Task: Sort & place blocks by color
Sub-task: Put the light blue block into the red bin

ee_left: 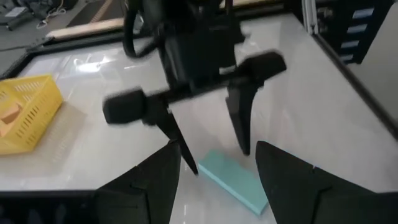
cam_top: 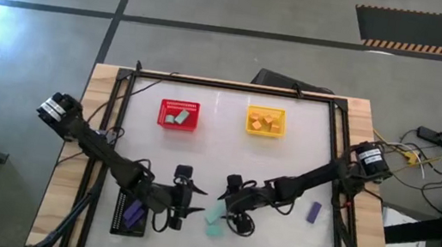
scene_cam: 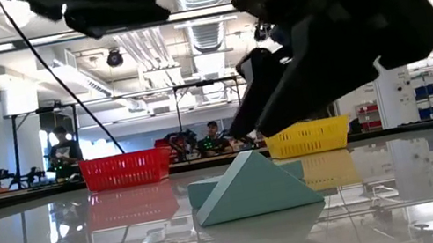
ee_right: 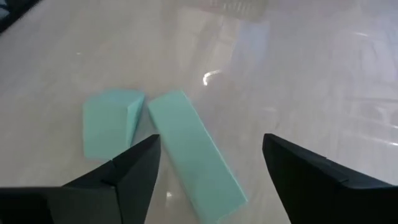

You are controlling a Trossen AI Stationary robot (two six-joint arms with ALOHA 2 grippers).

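The right gripper [cam_top: 231,205] hangs with its fingers spread over two teal blocks [ee_right: 180,149] lying near the table's front edge, holding nothing. The left gripper [cam_top: 179,197], also spread and empty, waits close by. The step appears to be picking a teal piece (two already sit in the red basket [cam_top: 179,116]); next comes lowering, straddling the long block and closing.

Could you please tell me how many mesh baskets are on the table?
3: a red basket and a yellow basket at the far side, and a black basket at the near left edge.
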